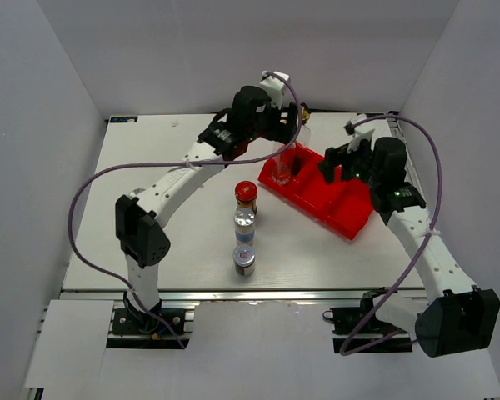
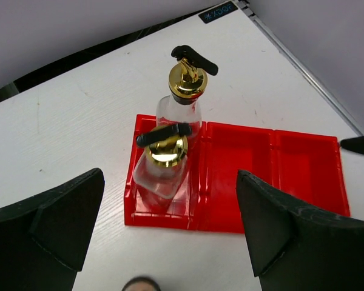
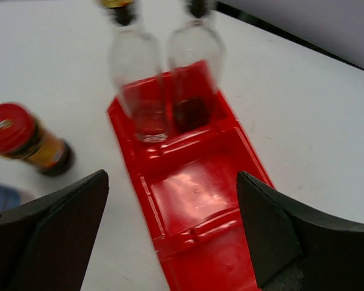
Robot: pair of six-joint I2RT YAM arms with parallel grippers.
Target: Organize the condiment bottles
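Note:
Two clear glass bottles with gold-and-black spouts stand in the left end compartment of the red tray (image 2: 279, 176): a near one (image 2: 164, 163) and a far one (image 2: 185, 100). My left gripper (image 2: 170, 203) is open and empty, above and just in front of them; in the top view it (image 1: 281, 123) hangs over that end of the tray. My right gripper (image 3: 170, 188) is open and empty over the tray's middle compartment (image 3: 197, 191). The red-lidded jar (image 1: 246, 196) and two silver-capped shakers (image 1: 244, 223) (image 1: 244, 260) stand in a line on the table in front of the tray.
The red tray (image 1: 350, 208) lies at an angle at the back right; its middle and right compartments hold nothing. White walls close in the table on three sides. The right gripper (image 1: 339, 160) sits close to the left one over the tray.

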